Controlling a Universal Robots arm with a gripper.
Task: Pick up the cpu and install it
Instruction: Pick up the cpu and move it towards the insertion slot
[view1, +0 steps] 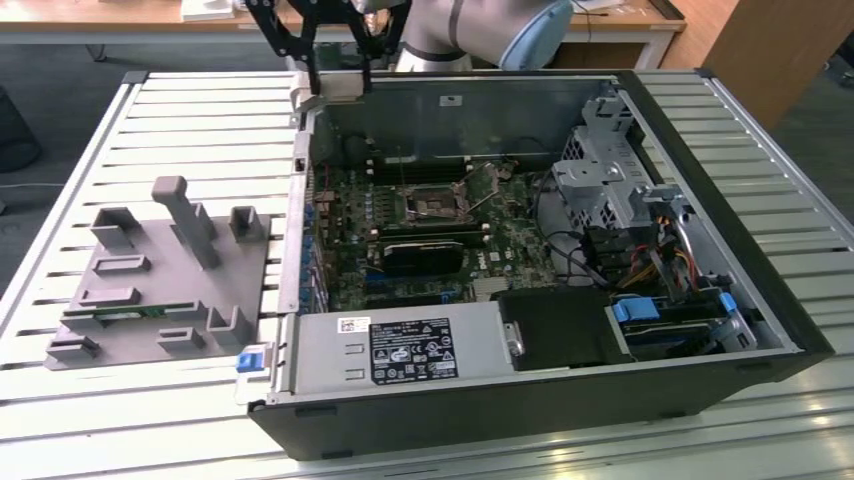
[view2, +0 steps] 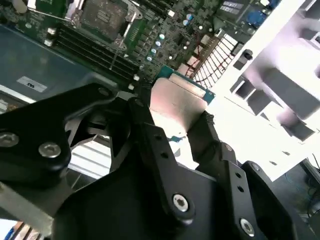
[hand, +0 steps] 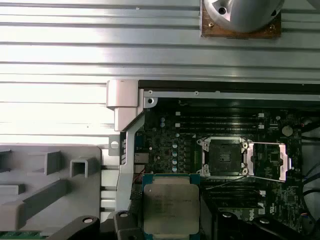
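Note:
The cpu (hand: 171, 207), a flat square chip with a silver top and green rim, sits between the black fingers of my gripper (hand: 172, 222), which is shut on its two opposite edges. In the second wrist view the cpu (view2: 177, 102) sticks out past the fingertips (view2: 146, 120). It hangs above the motherboard, short of the open socket (hand: 222, 157), whose metal load plate (hand: 267, 161) is flipped open beside it. In the exterior view my gripper (view1: 336, 70) hovers over the far corner of the open computer case (view1: 534, 420), on the exterior view's left.
A grey fixture tray (view1: 160, 280) with upright posts lies on the slatted table to the exterior view's left of the case, a green memory stick (view1: 127, 312) in its near part. Inside the case are a black heatsink block (view1: 420, 255), a power supply (view1: 400, 350) and drive cages (view1: 601, 170).

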